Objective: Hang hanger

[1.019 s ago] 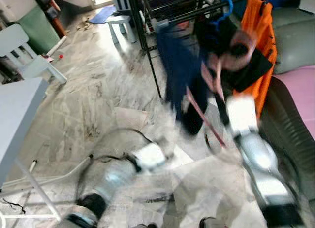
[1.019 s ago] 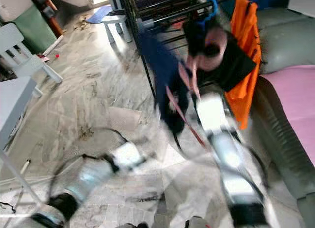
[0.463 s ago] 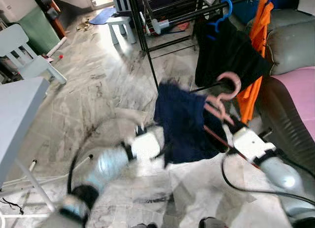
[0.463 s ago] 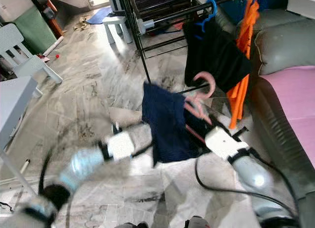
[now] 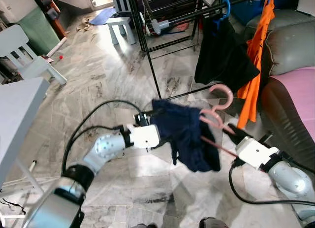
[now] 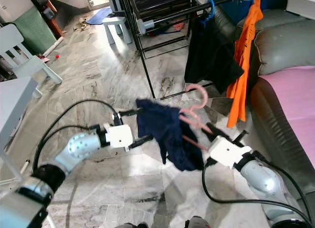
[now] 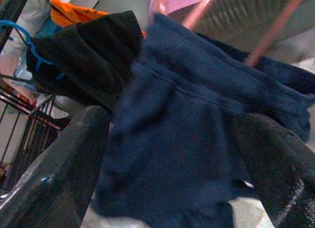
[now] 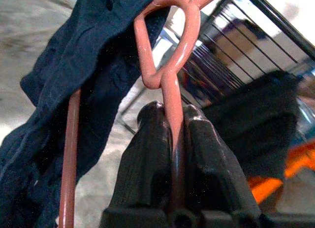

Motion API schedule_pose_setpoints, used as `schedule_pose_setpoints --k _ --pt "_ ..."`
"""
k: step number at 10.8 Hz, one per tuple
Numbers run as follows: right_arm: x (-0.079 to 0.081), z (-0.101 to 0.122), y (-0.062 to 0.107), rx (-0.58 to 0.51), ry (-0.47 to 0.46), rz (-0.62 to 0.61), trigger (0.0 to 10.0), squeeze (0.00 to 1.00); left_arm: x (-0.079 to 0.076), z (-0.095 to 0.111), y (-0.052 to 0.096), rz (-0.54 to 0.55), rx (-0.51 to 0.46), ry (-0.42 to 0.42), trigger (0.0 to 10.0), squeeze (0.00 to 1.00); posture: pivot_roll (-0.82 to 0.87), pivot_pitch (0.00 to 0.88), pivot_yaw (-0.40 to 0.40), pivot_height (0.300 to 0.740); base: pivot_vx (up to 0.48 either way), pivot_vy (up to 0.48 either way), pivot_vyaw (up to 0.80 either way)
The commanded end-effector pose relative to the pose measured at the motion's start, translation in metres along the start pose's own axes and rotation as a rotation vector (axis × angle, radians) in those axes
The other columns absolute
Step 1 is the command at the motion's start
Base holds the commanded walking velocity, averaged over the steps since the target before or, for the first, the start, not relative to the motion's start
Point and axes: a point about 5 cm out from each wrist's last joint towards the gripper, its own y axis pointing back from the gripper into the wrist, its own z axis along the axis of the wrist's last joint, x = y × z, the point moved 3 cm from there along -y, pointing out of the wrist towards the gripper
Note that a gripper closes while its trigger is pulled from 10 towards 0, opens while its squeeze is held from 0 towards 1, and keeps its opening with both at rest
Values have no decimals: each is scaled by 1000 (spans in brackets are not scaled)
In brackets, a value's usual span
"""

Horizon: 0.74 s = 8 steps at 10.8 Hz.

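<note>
- The right gripper (image 8: 170, 139) pinches the upper bar of the pink hanger (image 5: 216, 120), beside its neck, between its two fingers, pressed together on the plastic; the hook of the hanger points up and toward the rack.
- A dark blue garment (image 5: 186, 139) is draped over the hanger and droops toward the marble floor (image 5: 98, 85); it looks bunched on one side, so I judge it can slide off if the hanger tilts too much.
- The left gripper (image 6: 135, 124) is spread open beside the near edge of the cloth; one finger is above the fabric and one below, but they do not close on it.
- The black rack (image 5: 147, 46) stands well apart, farther away; on its top rail hang already a black garment (image 5: 224, 58) on a blue hanger (image 5: 224, 11) and an orange garment (image 5: 256, 65).
- To do this step well, I think the right arm must lift the hanger high and keep it level; the hook should come over the rail from above, in the free place beside the blue hanger.
- The left gripper may support the cloth during the lift, so it does not drag or catch on the lower bars.
- The grey sofa (image 5: 290, 46) with the pink cover (image 5: 295, 90) is close to the right arm; the elbow needs room there.
</note>
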Motion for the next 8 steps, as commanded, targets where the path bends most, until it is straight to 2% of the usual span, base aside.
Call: schedule_pose_setpoints --k 1,2,4,5,6,7,8 --pt "4 17 -4 -89 13 36 10000 0 2 -6 5 -12 32 -14 10000 1000 -164 121 192 740 0 0 0" --pt "7 20 -3 -109 59 114 10000 0 9 -9 3 -9 60 -39 10000 1000 -169 121 196 740 0 0 0" --pt "4 23 -4 -128 109 173 10000 0 8 -14 0 -19 98 -54 10000 1000 -173 119 195 740 0 0 0" --pt "1 26 -5 -143 156 194 10000 0 2 -17 -2 -57 115 -49 10000 722 -177 117 194 740 0 0 0" --pt "-3 28 -7 -153 206 204 10000 0 -5 -19 -3 -100 128 -40 10000 165 -182 115 195 740 0 0 0" --pt "-8 30 -8 -161 218 188 10000 0 -8 -21 -3 -128 140 -35 10000 0 -183 116 194 740 0 0 0" --pt "-11 32 -9 -171 229 189 10000 0 -9 -24 -2 -164 163 -33 9059 0 -186 118 193 740 0 0 0"
